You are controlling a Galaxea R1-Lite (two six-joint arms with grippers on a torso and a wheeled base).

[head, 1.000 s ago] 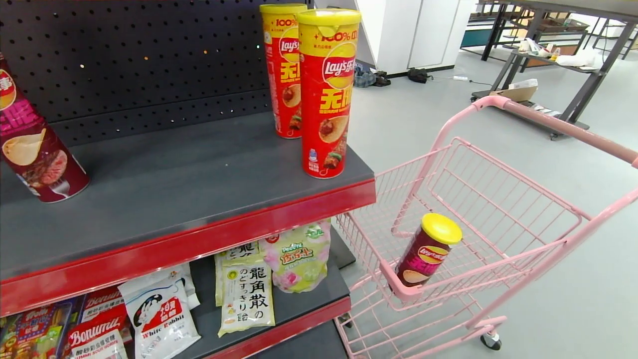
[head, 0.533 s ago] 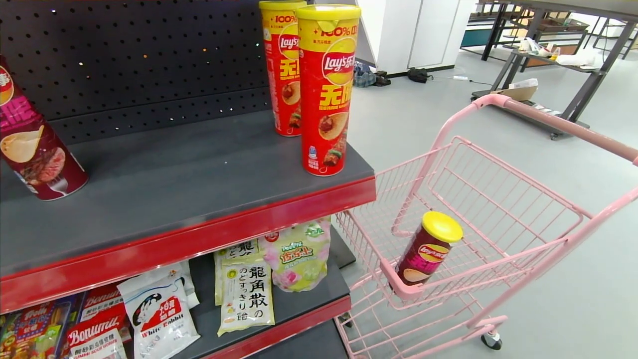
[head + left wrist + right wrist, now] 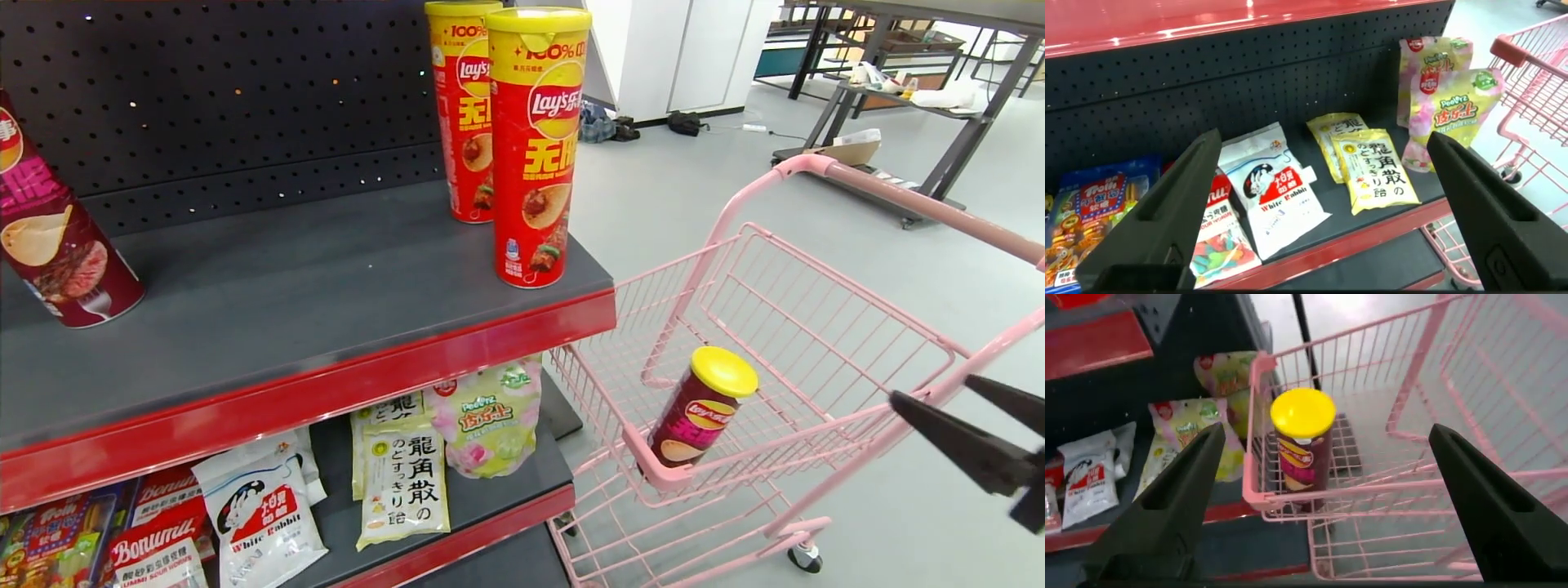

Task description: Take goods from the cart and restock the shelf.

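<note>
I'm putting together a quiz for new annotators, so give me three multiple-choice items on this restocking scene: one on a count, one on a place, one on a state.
1. How many red cans stand on the top shelf?
A) one
B) two
C) four

2. Where is the yellow-lidded maroon can?
A) on the top shelf
B) in the pink cart
C) on the floor

3. How is the right gripper?
A) open and empty
B) shut on the maroon can
C) shut on a bag

Answers:
1. B, two red cans stand close together at the shelf's right end.
2. B, the can leans inside the cart's wire basket.
3. A, the gripper is spread wide beside the cart with nothing held in it.
</note>
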